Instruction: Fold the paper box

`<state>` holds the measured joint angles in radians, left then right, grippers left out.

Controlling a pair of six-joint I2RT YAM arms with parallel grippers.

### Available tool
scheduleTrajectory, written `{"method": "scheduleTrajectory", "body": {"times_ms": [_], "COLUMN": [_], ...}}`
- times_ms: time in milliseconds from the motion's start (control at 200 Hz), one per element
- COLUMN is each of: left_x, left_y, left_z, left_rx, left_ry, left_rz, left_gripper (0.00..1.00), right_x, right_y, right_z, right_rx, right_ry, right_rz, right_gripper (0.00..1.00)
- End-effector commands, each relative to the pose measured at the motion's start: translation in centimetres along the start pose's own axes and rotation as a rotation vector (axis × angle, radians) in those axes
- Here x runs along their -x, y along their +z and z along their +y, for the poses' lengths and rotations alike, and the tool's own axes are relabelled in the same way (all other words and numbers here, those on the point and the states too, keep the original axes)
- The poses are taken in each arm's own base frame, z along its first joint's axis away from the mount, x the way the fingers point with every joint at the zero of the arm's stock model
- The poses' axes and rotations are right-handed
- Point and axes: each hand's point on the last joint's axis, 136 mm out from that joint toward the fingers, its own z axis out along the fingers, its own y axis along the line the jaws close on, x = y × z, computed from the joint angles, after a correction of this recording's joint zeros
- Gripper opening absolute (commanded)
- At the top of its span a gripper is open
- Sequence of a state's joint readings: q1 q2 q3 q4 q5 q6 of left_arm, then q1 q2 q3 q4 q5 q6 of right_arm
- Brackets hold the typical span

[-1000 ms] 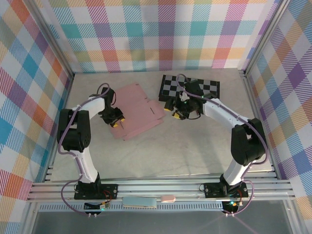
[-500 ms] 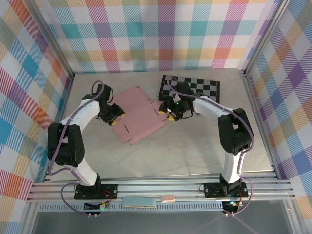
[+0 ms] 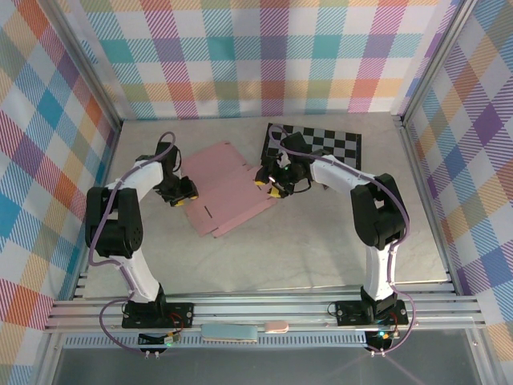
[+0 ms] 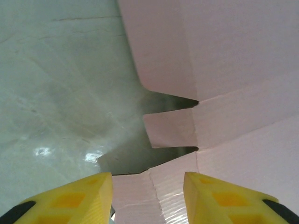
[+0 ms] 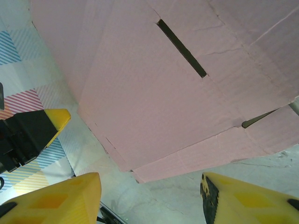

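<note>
The paper box (image 3: pixel 228 188) is a flat pale pink die-cut sheet lying on the table left of centre. My left gripper (image 3: pixel 186 192) is at its left edge. In the left wrist view the yellow fingers (image 4: pixel 88 198) stand apart, and a flap of the sheet (image 4: pixel 233 70) lies flat between them. My right gripper (image 3: pixel 268 180) is at the sheet's right edge. Its jaws (image 5: pixel 149 184) are open over bare table, with the pink edge and a slot of the sheet (image 5: pixel 154 93) just ahead of them.
A black-and-grey chequered board (image 3: pixel 329 144) lies at the back right, partly under the right arm. Plaid walls close in the table on three sides. An aluminium rail (image 3: pixel 264 309) runs along the near edge.
The right gripper has moved slightly left, staying by the sheet's right edge. The left arm has swung its elbow, its gripper staying by the sheet's left edge. The sheet has shifted slightly.
</note>
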<state>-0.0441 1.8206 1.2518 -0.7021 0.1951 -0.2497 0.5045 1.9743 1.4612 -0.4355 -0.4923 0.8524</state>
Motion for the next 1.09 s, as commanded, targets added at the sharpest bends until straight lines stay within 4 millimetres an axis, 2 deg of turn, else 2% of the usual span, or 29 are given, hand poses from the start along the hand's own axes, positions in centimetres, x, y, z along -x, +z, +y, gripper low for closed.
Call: {"method": "scheduleTrajectory", "body": {"times_ms": [0, 140, 390, 675, 755, 865, 1090], "left_x": [-0.1, -1.0, -4.0, -8.5, -9.0, -9.5, -9.9], "left_y": [0.7, 1.9, 1.5, 1.1, 1.1, 1.0, 0.0], "left_z": [-0.4, -0.9, -2.6, -5.0, -4.9, -5.8, -7.9], "left_rx": [-0.043, -0.090, -0.217, -0.327, -0.333, -0.395, -0.519], "left_ry": [0.120, 0.125, 0.082, 0.086, 0.079, 0.061, 0.037], "left_rz": [0.006, 0.062, 0.115, 0.196, 0.204, 0.220, 0.226], "left_gripper": [0.45, 0.47, 0.49, 0.48, 0.47, 0.45, 0.32], "right_x": [-0.4, -0.7, -0.2, -0.1, -0.3, -0.8, -1.4], "right_y": [0.2, 0.1, -0.8, -2.0, -2.1, -2.2, -2.6], "right_z": [0.9, 1.1, 0.7, -1.9, -2.6, -3.4, -4.3], "right_rx": [0.024, 0.020, 0.017, 0.023, 0.022, 0.024, 0.029], "right_ry": [-0.028, -0.056, -0.087, -0.057, -0.046, -0.033, -0.019], "right_rz": [0.039, 0.061, 0.072, 0.097, 0.103, 0.112, 0.109], "right_gripper": [0.58, 0.58, 0.58, 0.58, 0.57, 0.57, 0.57]}}
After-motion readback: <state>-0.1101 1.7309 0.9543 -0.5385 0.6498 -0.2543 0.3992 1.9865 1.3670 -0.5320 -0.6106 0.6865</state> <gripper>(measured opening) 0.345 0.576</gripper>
